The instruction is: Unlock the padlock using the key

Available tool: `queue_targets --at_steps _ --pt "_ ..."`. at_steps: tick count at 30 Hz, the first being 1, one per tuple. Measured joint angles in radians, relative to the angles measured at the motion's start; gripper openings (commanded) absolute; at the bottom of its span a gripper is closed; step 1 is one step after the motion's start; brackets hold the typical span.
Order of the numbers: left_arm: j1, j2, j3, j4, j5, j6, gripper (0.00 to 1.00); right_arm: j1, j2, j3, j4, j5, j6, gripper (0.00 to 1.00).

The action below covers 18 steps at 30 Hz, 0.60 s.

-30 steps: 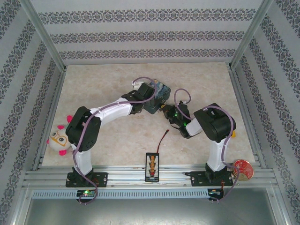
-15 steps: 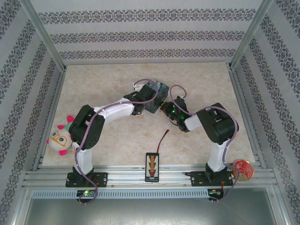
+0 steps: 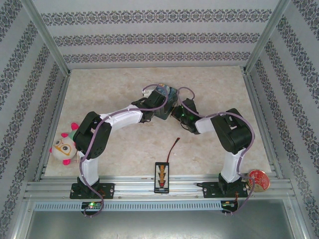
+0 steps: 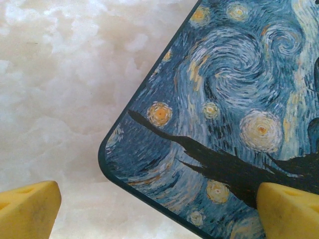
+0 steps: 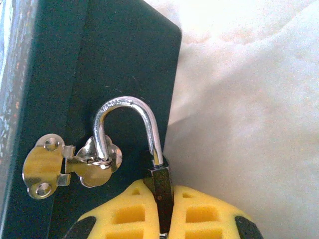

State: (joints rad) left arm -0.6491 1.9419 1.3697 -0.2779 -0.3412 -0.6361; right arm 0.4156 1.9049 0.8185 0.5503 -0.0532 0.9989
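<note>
The padlock (image 5: pixel 160 180) is a small dark block whose thin steel shackle (image 5: pixel 124 103) passes through the silver hasp (image 5: pixel 75 164) on the dark side of the blue Starry Night tin (image 5: pixel 75 59). My right gripper (image 5: pixel 163 193) is shut on the padlock's body, its yellow pads pressing both sides. It sits at the tin's right side (image 3: pixel 175 113). My left gripper (image 4: pixel 157 204) is open, hanging over a corner of the painted tin lid (image 4: pixel 224 99), and it sits above the tin (image 3: pixel 160 102). The key is out of view.
A thin red-and-black wire (image 3: pixel 173 148) runs from a black connector board (image 3: pixel 162 175) near the front rail. A plush toy (image 3: pixel 64 147) lies at the left edge and a red disc (image 3: pixel 259 179) at the front right. Patterned walls enclose the table.
My right arm has shifted slightly and turned, keeping its gripper against the tin's right side. The left arm shifted slightly over the tin.
</note>
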Motion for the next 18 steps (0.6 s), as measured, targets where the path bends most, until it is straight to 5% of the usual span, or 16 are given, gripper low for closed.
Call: queue_targets --at_steps 18 --pt "-0.005 -0.015 -0.059 0.088 0.019 -0.034 0.99 -0.079 0.026 0.011 0.090 -0.119 0.129 0.00"
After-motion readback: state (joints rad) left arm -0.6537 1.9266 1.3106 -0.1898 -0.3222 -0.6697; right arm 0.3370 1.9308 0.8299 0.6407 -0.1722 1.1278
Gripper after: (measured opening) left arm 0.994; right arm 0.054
